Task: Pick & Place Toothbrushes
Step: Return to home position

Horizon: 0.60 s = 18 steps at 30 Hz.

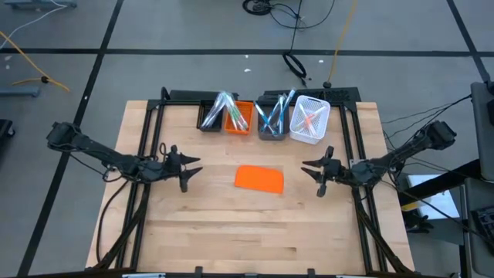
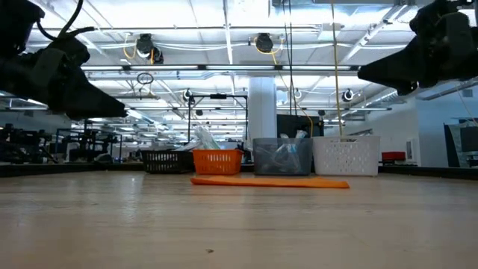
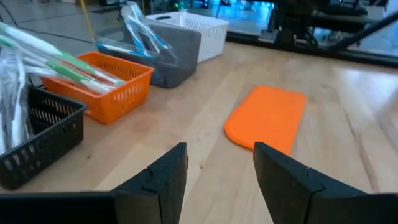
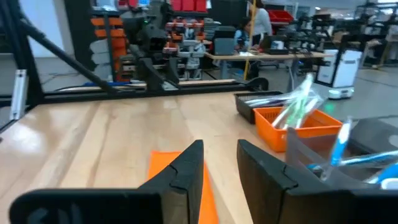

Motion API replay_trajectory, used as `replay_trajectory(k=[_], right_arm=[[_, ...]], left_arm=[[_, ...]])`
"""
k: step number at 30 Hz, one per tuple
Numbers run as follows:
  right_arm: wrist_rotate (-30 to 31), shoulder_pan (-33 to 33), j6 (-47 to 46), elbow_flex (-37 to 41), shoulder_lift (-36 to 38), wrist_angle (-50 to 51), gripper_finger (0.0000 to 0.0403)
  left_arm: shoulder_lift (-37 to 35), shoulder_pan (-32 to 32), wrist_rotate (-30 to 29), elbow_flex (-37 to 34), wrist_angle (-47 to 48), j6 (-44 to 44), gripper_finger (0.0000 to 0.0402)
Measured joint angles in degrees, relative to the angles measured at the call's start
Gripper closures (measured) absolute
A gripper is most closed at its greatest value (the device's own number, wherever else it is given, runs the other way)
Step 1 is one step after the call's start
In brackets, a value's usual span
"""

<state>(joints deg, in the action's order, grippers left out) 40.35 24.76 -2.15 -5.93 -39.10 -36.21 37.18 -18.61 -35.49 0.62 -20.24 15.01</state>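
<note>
The toothbrushes stand leaning in four small bins along the table's far edge: clear-wrapped ones (image 1: 218, 108) in the black bin (image 1: 210, 122), green ones (image 3: 68, 65) in the orange bin (image 1: 239, 123), blue ones (image 1: 272, 114) in the grey bin (image 1: 272, 131), orange-red ones (image 1: 309, 120) in the white bin (image 1: 312, 135). My left gripper (image 1: 193, 171) hovers open left of the flat orange sheet (image 1: 259, 178), pointing toward it. My right gripper (image 1: 312, 174) hovers mostly closed right of the sheet, facing it. Neither has anything between its fingers (image 3: 219, 155) (image 4: 219, 149).
The orange sheet (image 3: 267, 118) lies flat mid-table between the two grippers. Bare wood spreads from there to the near edge (image 1: 247, 247). Black frame rails (image 1: 147, 154) run along the table's left and right sides. Both arms hang above the tabletop in the low view.
</note>
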Motion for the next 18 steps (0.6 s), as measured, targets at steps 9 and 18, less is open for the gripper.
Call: replay_trajectory(k=[9, 18], right_arm=[[0.1, 3.2, 5.1, 4.9, 0.1, -5.5, 0.0314], [0.1, 3.5, -0.5, 5.0, 0.1, 1.2, 0.0314]], left_arm=[[-2.1, 1.0, 1.0, 0.0, 0.4, -4.3, 0.0215], [-1.9, 1.3, 1.0, 0.0, 0.6, -4.4, 0.0215]])
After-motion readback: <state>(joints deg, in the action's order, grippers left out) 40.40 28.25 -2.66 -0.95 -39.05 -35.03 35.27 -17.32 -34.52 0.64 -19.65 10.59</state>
